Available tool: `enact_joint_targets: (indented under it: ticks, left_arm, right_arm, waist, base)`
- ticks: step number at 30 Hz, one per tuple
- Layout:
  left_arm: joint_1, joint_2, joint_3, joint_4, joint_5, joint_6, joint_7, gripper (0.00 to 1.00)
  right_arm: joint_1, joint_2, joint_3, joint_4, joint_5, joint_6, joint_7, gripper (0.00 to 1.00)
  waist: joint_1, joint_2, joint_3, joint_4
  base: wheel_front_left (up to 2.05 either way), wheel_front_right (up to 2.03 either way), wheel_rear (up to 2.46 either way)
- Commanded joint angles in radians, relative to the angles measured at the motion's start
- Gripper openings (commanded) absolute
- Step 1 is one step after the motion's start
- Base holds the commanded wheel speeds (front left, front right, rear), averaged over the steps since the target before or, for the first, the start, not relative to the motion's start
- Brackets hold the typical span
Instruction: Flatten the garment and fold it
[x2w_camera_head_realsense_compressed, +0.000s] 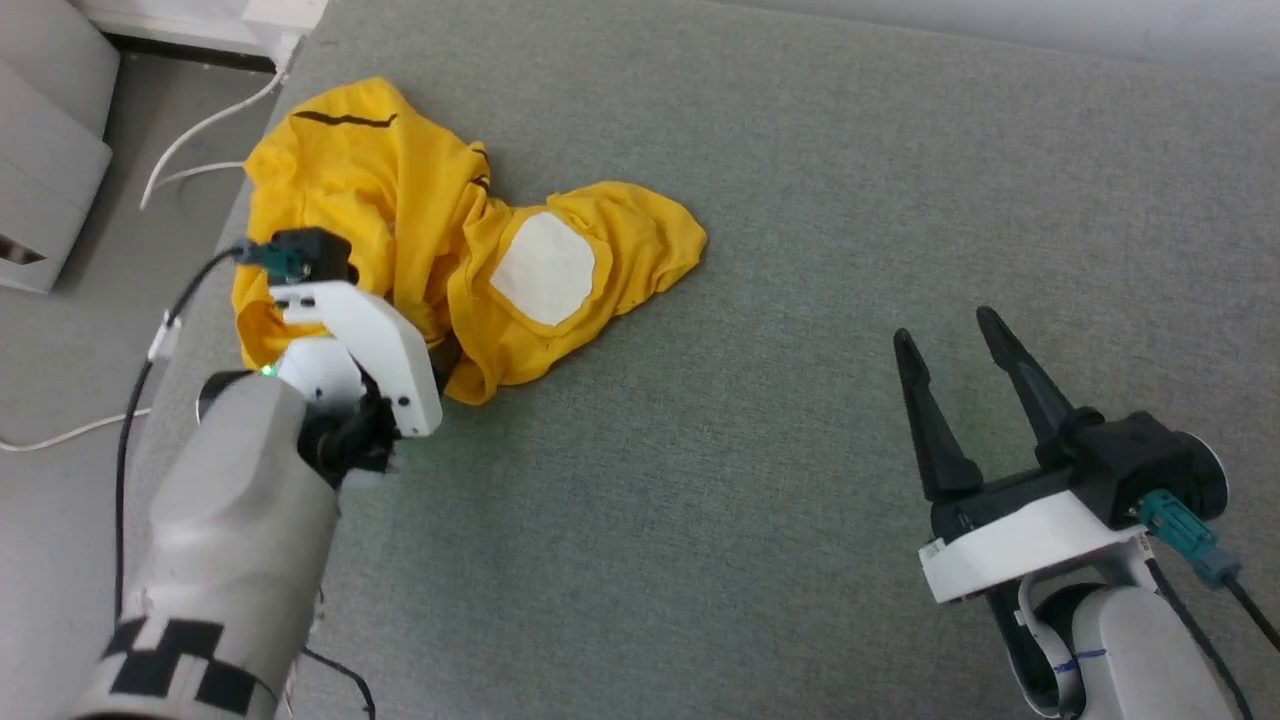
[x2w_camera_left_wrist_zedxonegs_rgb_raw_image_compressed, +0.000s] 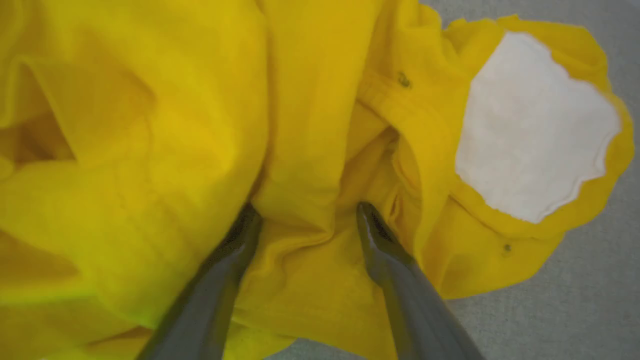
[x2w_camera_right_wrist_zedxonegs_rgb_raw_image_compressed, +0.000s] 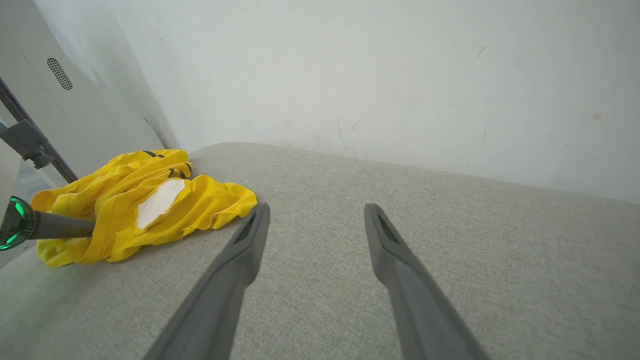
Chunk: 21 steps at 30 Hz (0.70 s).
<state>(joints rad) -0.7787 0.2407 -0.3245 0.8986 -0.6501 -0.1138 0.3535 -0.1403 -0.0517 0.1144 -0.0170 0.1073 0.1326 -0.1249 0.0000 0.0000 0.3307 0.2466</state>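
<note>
The garment (x2w_camera_head_realsense_compressed: 420, 230) lies crumpled at the far left of the grey worktop (x2w_camera_head_realsense_compressed: 700, 480), a white patch (x2w_camera_head_realsense_compressed: 545, 268) facing up. The left gripper (x2w_camera_left_wrist_zedxonegs_rgb_raw_image_compressed: 306, 215) has its jaws spread wide astride a ridge of its cloth, not closed on it. The right gripper (x2w_camera_head_realsense_compressed: 944, 324) hangs well apart, jaws wide and empty.

One garment (x2w_camera_head_realsense_compressed: 340, 190) (crumpled), one white patch (x2w_camera_head_realsense_compressed: 543, 268), two grippers, left gripper (x2w_camera_left_wrist_zedxonegs_rgb_raw_image_compressed: 307, 212), right gripper (x2w_camera_head_realsense_compressed: 945, 325), one grey surface (x2w_camera_head_realsense_compressed: 800, 200)

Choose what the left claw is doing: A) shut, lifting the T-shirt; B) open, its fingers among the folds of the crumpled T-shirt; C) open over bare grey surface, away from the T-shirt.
B: the left claw stands open, pushed into the folds of the yellow T-shirt.
</note>
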Motion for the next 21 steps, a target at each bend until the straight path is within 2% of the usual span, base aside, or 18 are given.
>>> enact_joint_targets:
  ticks: [1,2,3,4,6,8,10,21]
  left_arm:
    - [-0.015,0.009,-0.024,0.046,-0.026,-0.005,0.052,1.0]
    - [-0.023,0.012,-0.039,0.063,-0.04,-0.006,0.089,1.0]
    - [-0.03,0.014,-0.051,0.081,-0.055,-0.007,0.125,0.81]
    - [-0.036,0.016,-0.063,0.094,-0.072,-0.008,0.155,0.42]
    - [-0.048,0.026,-0.08,0.116,-0.097,-0.011,0.18,0.0]
    - [-0.06,0.035,-0.09,0.14,-0.115,-0.013,0.172,0.0]
    - [-0.075,0.048,-0.093,0.158,-0.127,-0.015,0.12,0.0]
    - [-0.121,0.087,-0.072,0.129,-0.072,-0.004,-0.358,0.0]
  right_arm:
    - [-0.021,0.001,0.007,0.004,0.008,-0.002,-0.008,1.0]
    - [-0.023,0.001,0.009,0.005,0.01,-0.002,-0.01,1.0]
    - [-0.025,0.001,0.012,0.007,0.012,-0.002,-0.011,1.0]
    - [-0.027,0.001,0.013,0.009,0.014,-0.002,-0.013,1.0]
    - [-0.03,0.001,0.017,0.014,0.018,-0.002,-0.018,1.0]
    - [-0.032,0.001,0.018,0.019,0.025,-0.002,-0.025,1.0]
    - [-0.03,0.001,0.014,0.023,0.031,-0.002,-0.035,1.0]
    - [0.025,0.001,-0.055,0.047,0.066,-0.002,-0.071,1.0]
  waist:
    - [0.0,0.0,0.005,-0.002]
    - [0.0,0.0,0.007,-0.002]
    - [0.0,0.0,0.009,-0.002]
    - [0.0,0.0,0.009,-0.003]
    - [0.0,0.0,0.009,-0.003]
    - [0.0,0.0,0.003,-0.003]
    - [0.0,0.0,-0.01,-0.001]
    - [0.0,0.0,-0.166,-0.011]
  base:
    - [0.0,0.0,0.0]
    - [0.0,0.0,0.0]
    - [0.0,0.0,0.0]
    - [0.0,0.0,0.0]
    - [0.0,0.0,0.0]
    - [0.0,0.0,0.0]
    - [0.0,0.0,0.0]
    - [0.0,0.0,0.0]
